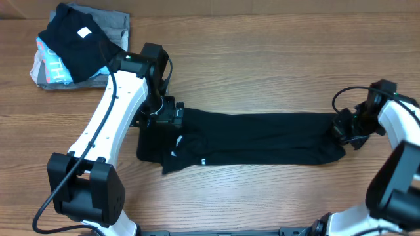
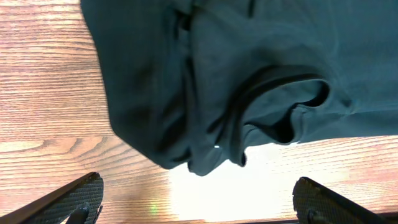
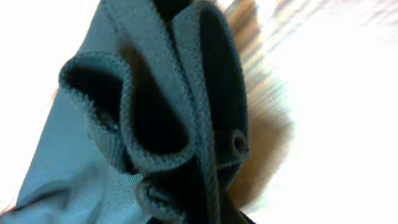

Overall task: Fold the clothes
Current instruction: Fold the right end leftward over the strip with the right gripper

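Now: the black collared shirt (image 1: 262, 139) lies on the bench (image 1: 262, 59) as a long, narrow band. It runs from under the left tool (image 1: 172, 115) across to the right tool (image 1: 342, 128). Small white marks show near its left end.

Left tool: jaws wide apart, holding nothing, hanging well above the shirt's left end. Its wrist view shows a rumpled, doubled edge beyond the fingertips (image 2: 81, 194).

Right tool: closed on the shirt's right end. Its wrist view is filled with a bunched ribbed hem, close to the lens.

Handling, as judged: light, limp cloth with no stiffness of its own. It likely sags, bunches and drags on the wood rather than sliding clean. Not fragile. Thin layers part easily, so a pinch may catch only the top one. The best hold looks to be the seamed or ribbed edges and corners, where the cloth is thickest, taking all layers together. The left end wants a matching grip at its edge.

Folded stack (image 1: 72, 46) sits well apart, at the far left corner.
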Tool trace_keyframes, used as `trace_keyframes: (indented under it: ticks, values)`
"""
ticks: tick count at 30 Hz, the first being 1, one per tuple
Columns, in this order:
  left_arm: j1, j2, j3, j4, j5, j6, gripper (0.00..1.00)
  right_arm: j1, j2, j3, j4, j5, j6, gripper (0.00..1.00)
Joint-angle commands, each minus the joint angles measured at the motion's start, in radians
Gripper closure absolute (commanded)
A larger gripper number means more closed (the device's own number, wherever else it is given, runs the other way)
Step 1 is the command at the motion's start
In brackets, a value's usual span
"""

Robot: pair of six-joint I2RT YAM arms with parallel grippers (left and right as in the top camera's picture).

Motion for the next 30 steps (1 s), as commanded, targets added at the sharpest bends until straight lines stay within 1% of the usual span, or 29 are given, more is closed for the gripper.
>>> trace_keyframes:
  ticks: [1,6,8,10,15,21,22,30]
  values:
    - [0.0,0.008,-0.003,0.006,-0.003,0.005,0.0,0.043,-0.132,0.032,-0.012,0.08,0.033,0.96]
    - [0.0,0.008,-0.003,0.009,-0.003,0.005,0.0,0.16,-0.235,0.032,-0.05,0.141,0.046,0.96]
    - [0.0,0.008,-0.003,0.013,-0.002,0.004,0.0,0.232,-0.242,0.032,-0.058,0.143,0.047,0.96]
    - [0.0,0.008,-0.003,0.013,0.002,0.004,0.0,0.321,-0.241,0.019,-0.058,0.169,0.089,0.96]
    - [0.0,0.008,-0.003,0.01,0.004,0.005,0.0,0.466,-0.241,-0.02,-0.045,0.249,0.163,0.96]
    - [0.0,0.008,-0.003,0.01,0.005,0.005,0.0,0.571,-0.241,-0.045,-0.019,0.255,0.186,0.96]
    - [0.0,0.008,-0.003,0.01,0.005,0.004,0.0,0.592,-0.241,-0.056,-0.013,0.255,0.208,0.96]
    - [0.0,0.008,-0.003,0.008,0.005,0.005,0.0,0.651,-0.241,-0.117,0.092,0.254,0.312,0.96]
